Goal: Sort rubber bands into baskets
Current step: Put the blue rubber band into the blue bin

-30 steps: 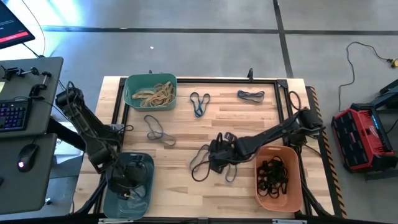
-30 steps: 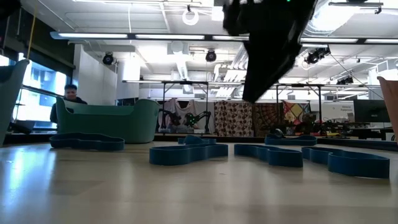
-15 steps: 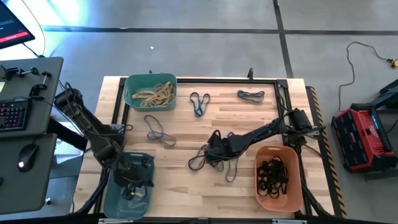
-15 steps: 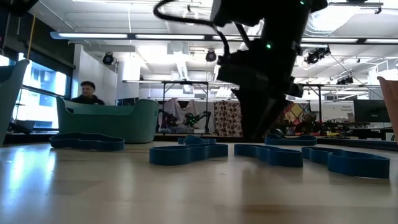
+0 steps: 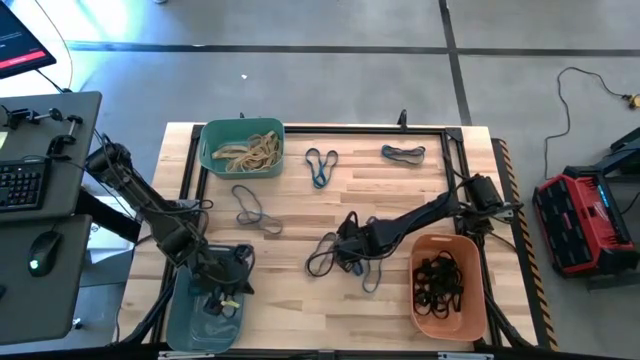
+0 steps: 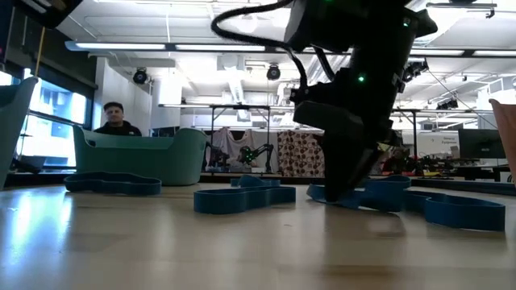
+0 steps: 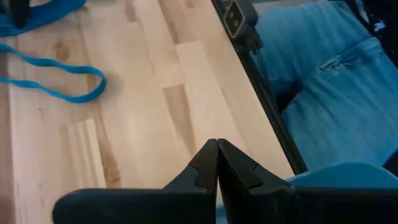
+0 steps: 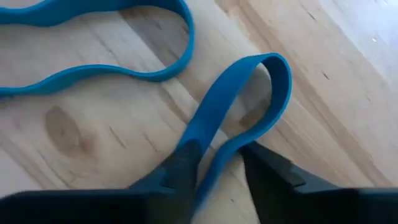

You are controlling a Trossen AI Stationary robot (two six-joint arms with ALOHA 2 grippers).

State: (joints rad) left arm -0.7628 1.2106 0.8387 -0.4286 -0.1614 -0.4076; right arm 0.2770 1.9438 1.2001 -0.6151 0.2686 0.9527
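My right gripper (image 5: 345, 252) is down on the bench (image 5: 300, 310), its fingers (image 8: 180, 163) a little apart with one strand of a blue rubber band (image 8: 233, 102) running between them. That band's loop stands up off the wood just ahead of my fingertips. I cannot tell whether the fingers are pressing on the strand or only straddling it. More bands lie in a loose tangle (image 5: 335, 262) right around and under this gripper. Another blue strand (image 8: 93, 74) curves across the wood just beyond the loop.

The orange basket (image 5: 449, 287), with black bands inside, sits close beside my right gripper, toward that arm's base. The teal-green basket (image 5: 242, 147), holding tan bands, is well away from it at the far corner of the bench. Between the two lie a grey band (image 5: 252, 212) and a blue one (image 5: 321, 165); a third band (image 5: 403, 153) lies near the far edge.

My left gripper (image 5: 226, 287) has its fingers (image 7: 208, 168) pressed together with nothing between them. It hangs over the grey-blue basket (image 5: 190, 322), at that basket's inner rim.
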